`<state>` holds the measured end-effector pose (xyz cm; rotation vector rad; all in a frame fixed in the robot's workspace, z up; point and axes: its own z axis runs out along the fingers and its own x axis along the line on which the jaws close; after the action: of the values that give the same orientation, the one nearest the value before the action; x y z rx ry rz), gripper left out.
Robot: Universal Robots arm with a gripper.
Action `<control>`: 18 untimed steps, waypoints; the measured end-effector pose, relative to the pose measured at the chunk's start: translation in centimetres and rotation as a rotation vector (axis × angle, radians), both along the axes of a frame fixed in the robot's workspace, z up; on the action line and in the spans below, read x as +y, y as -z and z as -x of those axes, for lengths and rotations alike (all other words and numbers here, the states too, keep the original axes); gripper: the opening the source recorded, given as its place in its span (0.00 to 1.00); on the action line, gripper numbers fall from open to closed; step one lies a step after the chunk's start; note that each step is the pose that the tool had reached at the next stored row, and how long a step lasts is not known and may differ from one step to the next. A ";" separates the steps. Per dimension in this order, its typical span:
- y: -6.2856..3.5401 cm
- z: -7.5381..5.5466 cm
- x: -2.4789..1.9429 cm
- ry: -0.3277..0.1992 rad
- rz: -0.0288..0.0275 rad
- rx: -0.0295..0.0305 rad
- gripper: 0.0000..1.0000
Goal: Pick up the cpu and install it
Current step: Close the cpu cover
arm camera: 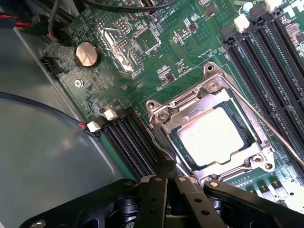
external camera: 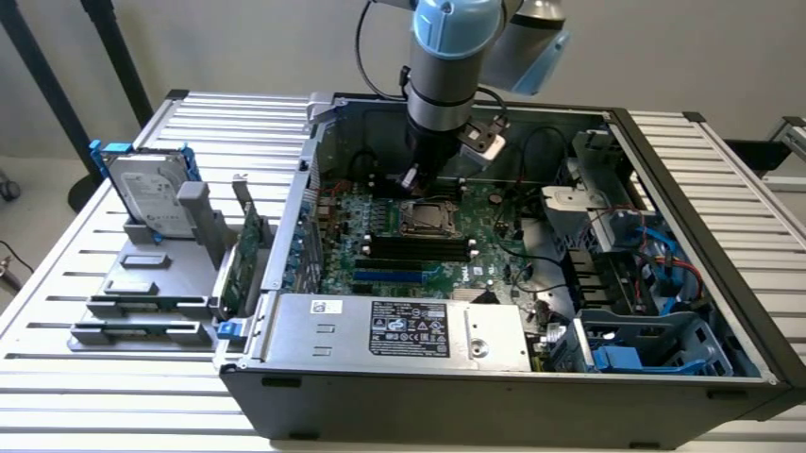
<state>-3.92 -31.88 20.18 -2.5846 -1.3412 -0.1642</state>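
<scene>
Already the cpu lies flat in its socket on the motherboard. It looks light, stiff and fragile, best taken by its edges. The gripper, pressed together and empty, hangs just beside it. The exterior view adds the hard drive on the exterior view's left; the wrist view gives the chip's silvery top.

Open grey metal computer case on white slatted tabletop. Silver hard drive with blue bracket upright in grey plastic holder, beside long green circuit card.
</scene>
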 end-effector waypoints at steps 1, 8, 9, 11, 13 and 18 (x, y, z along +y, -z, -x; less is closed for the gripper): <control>0.00 0.0 0.00 0.000 0.0005 0.0000 0.11; 0.06 -0.2 0.00 0.000 0.0035 0.0001 0.11; 0.08 -0.2 0.00 0.000 0.0038 0.0000 0.11; 0.10 -0.3 0.00 0.000 0.0045 0.0001 0.11; 0.13 -0.4 0.00 0.000 0.0052 0.0000 0.11; 0.19 -0.5 0.00 0.000 0.0072 0.0000 0.11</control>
<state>-3.42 -31.89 19.98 -2.5904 -1.3444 -0.1596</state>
